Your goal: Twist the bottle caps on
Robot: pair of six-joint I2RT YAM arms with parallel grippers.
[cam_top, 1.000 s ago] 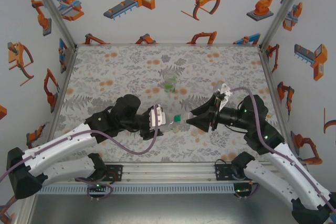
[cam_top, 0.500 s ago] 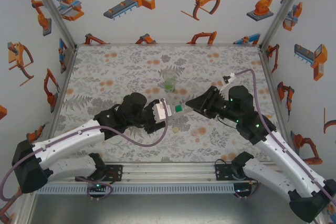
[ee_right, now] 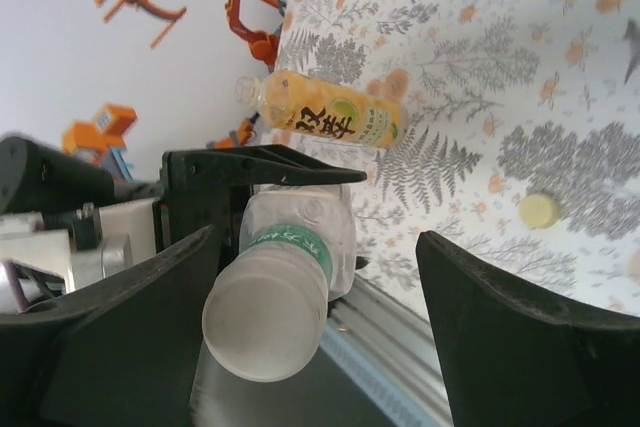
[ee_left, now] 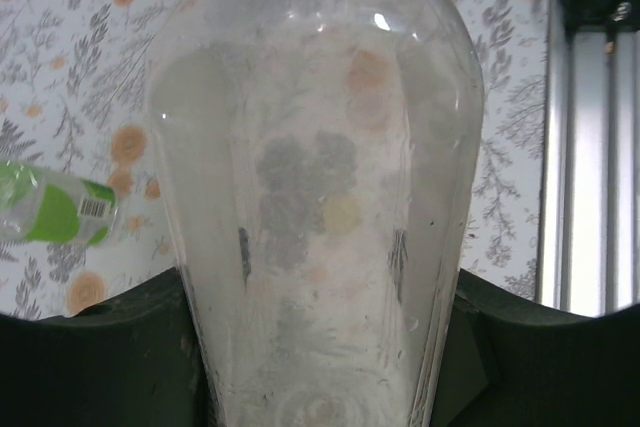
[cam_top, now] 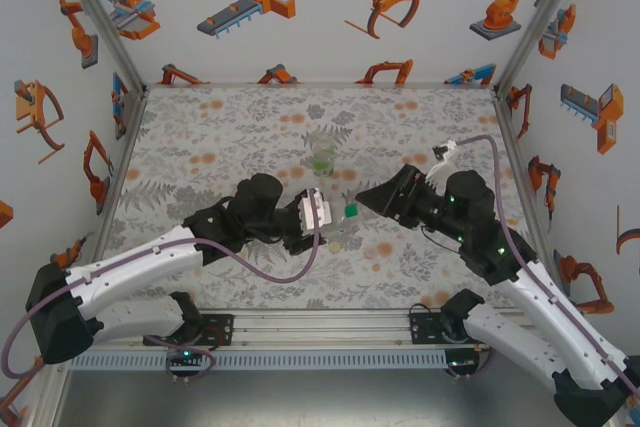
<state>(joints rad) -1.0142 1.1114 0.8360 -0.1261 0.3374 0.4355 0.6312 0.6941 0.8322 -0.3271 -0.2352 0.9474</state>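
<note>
Since the white cap already sits on the neck of the colourless bottle clamped in my left pincer, one of three looks done — though I cannot judge its tightness. My right pincer stands released, fingers either side of that cap without touching. Beyond it the amber bottle lies open-necked on the mat, the yellowish cap loose and well apart from it — both left to do.
</note>
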